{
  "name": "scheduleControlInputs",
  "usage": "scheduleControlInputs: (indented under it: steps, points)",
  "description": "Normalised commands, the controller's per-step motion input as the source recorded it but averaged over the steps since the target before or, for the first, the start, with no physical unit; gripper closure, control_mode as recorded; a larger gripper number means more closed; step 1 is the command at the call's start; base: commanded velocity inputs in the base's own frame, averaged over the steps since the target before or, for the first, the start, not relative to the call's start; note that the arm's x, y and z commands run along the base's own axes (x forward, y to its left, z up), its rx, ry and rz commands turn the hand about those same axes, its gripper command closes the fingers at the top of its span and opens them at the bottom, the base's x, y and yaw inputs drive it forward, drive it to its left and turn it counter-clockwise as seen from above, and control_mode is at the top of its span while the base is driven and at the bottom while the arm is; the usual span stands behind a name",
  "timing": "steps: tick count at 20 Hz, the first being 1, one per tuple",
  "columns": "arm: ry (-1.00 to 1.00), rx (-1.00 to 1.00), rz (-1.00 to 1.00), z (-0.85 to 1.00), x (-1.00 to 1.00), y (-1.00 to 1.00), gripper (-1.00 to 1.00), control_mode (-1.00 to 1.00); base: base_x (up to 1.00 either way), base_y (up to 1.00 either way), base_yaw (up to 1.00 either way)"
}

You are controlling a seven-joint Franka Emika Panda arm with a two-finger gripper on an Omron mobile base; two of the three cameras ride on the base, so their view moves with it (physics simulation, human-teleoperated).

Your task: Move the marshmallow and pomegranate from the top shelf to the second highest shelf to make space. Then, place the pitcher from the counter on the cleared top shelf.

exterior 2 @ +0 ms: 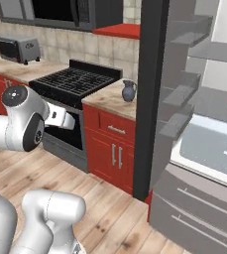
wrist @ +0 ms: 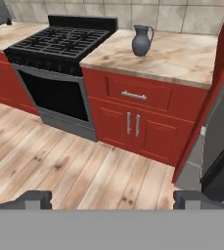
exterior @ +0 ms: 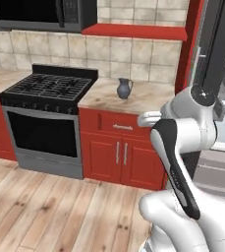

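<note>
Readable text: none in any view.
Pitcher (wrist: 141, 40): plain, no label.
Toaster (exterior 2: 19, 49): no legible brand.
Stove (exterior: 47, 88): knobs unmarked, too blurred to read.
Microwave (exterior: 40, 12): no legible lettering.

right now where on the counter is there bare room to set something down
The counter is bare across its whole right part, from the pitcher to the fridge side, and along the front edge above the drawer. The strip between the pitcher and the stove is narrower. The pitcher stands about midway between the back tiles and the front edge.
</note>
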Motion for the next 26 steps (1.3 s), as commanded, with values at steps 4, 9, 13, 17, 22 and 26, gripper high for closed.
scheduleControlInputs:
  steps: [4, 9, 13, 17, 22, 26]
  points:
    - [0.0, 0.0, 0.0, 0.0, 0.0, 0.0, -1.0, 1.0, 0.81, 0.29, -0.04]
    - [0.0, 0.0, 0.0, 0.0, 0.0, 0.0, -1.0, 1.0, 0.86, 0.2, -0.15]
    - [0.0, 0.0, 0.0, 0.0, 0.0, 0.0, -1.0, 1.0, 0.95, 0.2, -0.17]
    - [0.0, 0.0, 0.0, 0.0, 0.0, 0.0, -1.0, 1.0, 0.93, 0.24, -0.16]
    - [0.0, 0.0, 0.0, 0.0, 0.0, 0.0, -1.0, 1.0, 0.8, 0.09, -0.19]
    - [0.0, 0.0, 0.0, 0.0, 0.0, 0.0, -1.0, 1.0, 0.65, 0.0, -0.23]
